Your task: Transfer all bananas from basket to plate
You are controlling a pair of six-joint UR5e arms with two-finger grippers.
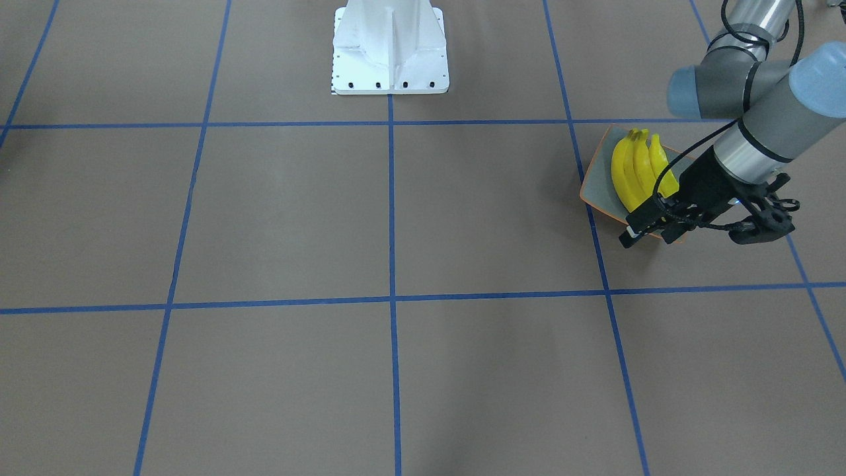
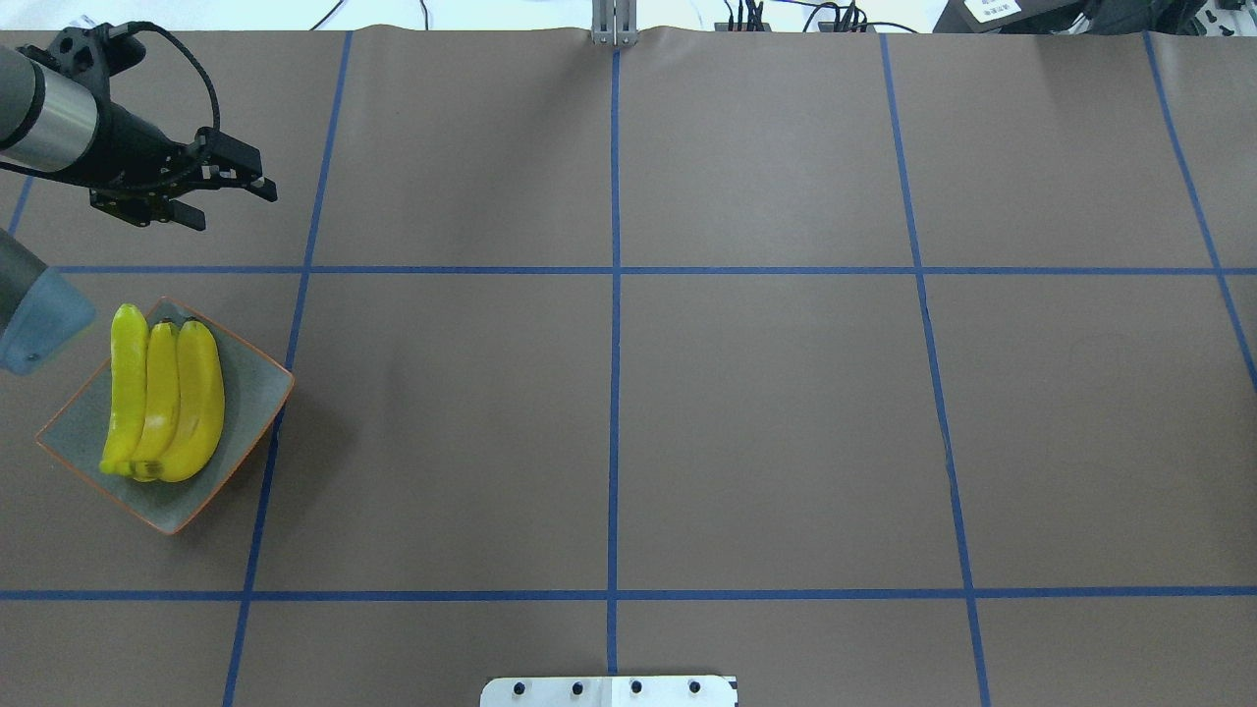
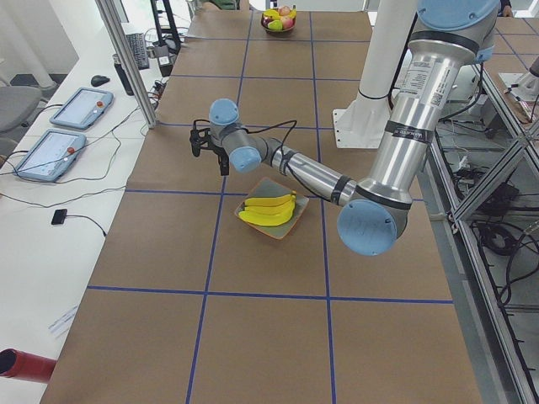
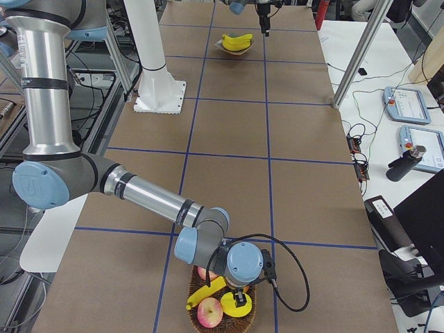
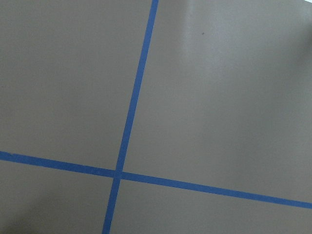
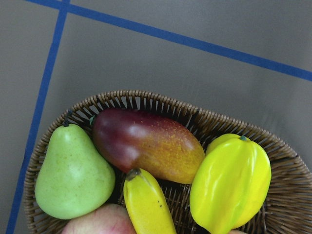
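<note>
Three yellow bananas (image 2: 162, 398) lie side by side on the square grey-green plate (image 2: 250, 393) with an orange rim, at the table's left end. My left gripper (image 2: 241, 201) hangs above the bare table just beyond the plate's far corner; its jaws look open and hold nothing. In the front-facing view the left gripper (image 1: 651, 238) partly covers the plate (image 1: 598, 188). A fourth banana (image 6: 146, 204) lies in the wicker basket (image 6: 146, 97) at the table's right end. My right gripper (image 4: 239, 298) hovers over that basket (image 4: 222, 319); it holds nothing, but I cannot tell whether it is open or closed.
The basket also holds a green pear (image 6: 73, 170), a reddish mango (image 6: 146, 144), a yellow starfruit (image 6: 231, 183) and an apple (image 4: 210, 312). The white robot base (image 1: 390, 53) stands at mid-table. A post (image 3: 126, 59) and tablets (image 3: 50, 151) flank the table.
</note>
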